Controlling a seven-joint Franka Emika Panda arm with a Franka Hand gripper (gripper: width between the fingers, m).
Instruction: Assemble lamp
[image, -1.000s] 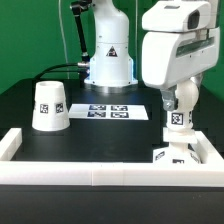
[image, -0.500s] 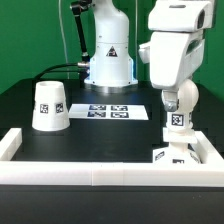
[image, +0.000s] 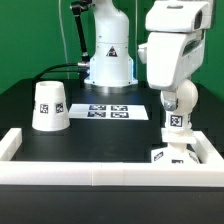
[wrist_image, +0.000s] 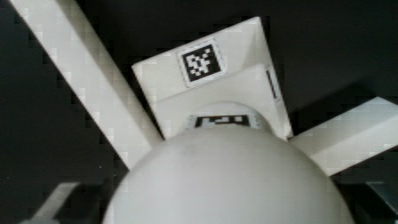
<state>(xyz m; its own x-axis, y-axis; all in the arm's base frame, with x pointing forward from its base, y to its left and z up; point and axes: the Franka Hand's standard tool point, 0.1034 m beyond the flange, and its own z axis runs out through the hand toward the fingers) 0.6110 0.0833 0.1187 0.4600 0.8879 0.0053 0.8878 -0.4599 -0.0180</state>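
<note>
The gripper (image: 179, 97) hangs right above the base (image: 168, 155) with the bulb (image: 177, 121) under it. Its fingers are closed in on the bulb's round head. Little of them shows past the white ball, which fills the lower middle of the wrist view (wrist_image: 217, 170).

The bulb stands upright, its tagged stem pointing down at the base. Whether the stem's end touches the base cannot be told.

The base lies flat in the corner of the white rails (image: 100, 172), tight against them. One rail (wrist_image: 89, 90) runs just beside its tagged face (wrist_image: 222, 60).

The shade (image: 49, 105) stands wide end down, well apart from the base toward the exterior view's left. The marker board (image: 112, 111) lies flat between shade and base, farther back. Nothing lies between the bulb and the base.
</note>
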